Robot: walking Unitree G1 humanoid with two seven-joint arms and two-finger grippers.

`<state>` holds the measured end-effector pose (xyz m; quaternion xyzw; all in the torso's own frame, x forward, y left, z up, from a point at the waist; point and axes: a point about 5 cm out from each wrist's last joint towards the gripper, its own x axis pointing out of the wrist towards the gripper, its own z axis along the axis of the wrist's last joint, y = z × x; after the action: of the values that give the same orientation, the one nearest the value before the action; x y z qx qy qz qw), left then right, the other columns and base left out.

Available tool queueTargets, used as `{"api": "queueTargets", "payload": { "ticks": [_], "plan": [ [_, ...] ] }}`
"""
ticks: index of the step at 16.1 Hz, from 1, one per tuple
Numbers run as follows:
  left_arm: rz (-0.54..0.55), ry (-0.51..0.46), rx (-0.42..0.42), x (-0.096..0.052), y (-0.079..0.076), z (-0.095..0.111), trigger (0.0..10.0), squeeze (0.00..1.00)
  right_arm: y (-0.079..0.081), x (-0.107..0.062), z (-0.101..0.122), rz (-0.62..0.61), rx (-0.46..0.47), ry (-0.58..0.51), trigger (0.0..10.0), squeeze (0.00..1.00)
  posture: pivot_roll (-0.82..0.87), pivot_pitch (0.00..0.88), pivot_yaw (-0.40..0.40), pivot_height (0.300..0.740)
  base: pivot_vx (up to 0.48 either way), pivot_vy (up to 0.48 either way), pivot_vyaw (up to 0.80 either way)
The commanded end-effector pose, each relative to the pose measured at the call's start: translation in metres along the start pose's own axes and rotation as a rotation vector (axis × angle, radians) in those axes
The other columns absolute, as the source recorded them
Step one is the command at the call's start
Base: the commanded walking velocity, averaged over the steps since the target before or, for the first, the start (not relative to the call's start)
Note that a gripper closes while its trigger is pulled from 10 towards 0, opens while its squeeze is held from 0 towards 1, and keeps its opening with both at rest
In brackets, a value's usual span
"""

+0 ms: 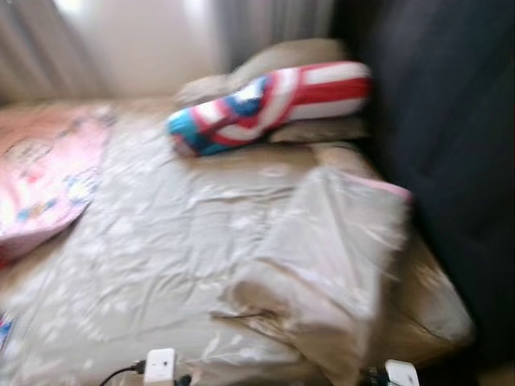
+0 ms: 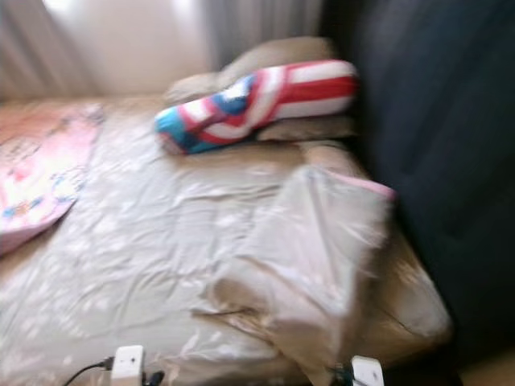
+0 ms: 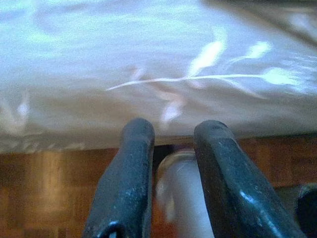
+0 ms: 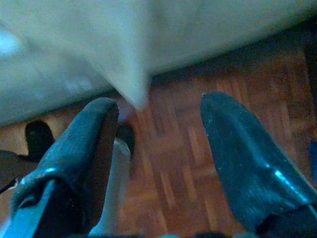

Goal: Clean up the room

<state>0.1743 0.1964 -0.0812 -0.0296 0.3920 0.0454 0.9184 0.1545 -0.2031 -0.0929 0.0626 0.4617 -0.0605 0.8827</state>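
A bed takes up most of the space ahead, a long side nearest the robot and its head end at the right. At the head end, toward the far corner, a bolster pillow lies slantwise on top of two flat pillows. A folded blanket lies heaped on the right side of the bed, reaching from mid-bed down to the near edge. A second blanket lies along the left edge. Curtains hang behind the far long side. A dark panel stands along the right edge. Wooden floor lies below the near edge.
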Motion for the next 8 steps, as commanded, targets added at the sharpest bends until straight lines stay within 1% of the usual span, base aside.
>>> {"api": "queueTargets", "payload": {
  "ticks": [1,6,8],
  "plan": [
    [0.017,0.022,-0.012,-0.0023,0.0039,-0.0066,10.0,0.0,0.0052,-0.0013,-0.0093,0.01,0.019,0.021,10.0,0.0,0.03,0.076,-0.055,0.74,0.0,0.0,0.0],
    [0.014,0.01,-0.015,-0.0024,0.0055,-0.0051,10.0,0.0,0.0058,-0.0013,-0.0091,0.009,0.03,0.014,10.0,0.0,0.03,0.077,-0.052,0.74,0.0,0.0,0.0],
    [0.011,-0.03,-0.017,-0.0008,0.0051,0.0025,10.0,0.0,0.007,-0.0013,-0.008,0.018,0.044,-0.003,10.0,0.0,0.02,0.075,-0.051,0.74,0.0,0.0,0.0]
  ]
}}
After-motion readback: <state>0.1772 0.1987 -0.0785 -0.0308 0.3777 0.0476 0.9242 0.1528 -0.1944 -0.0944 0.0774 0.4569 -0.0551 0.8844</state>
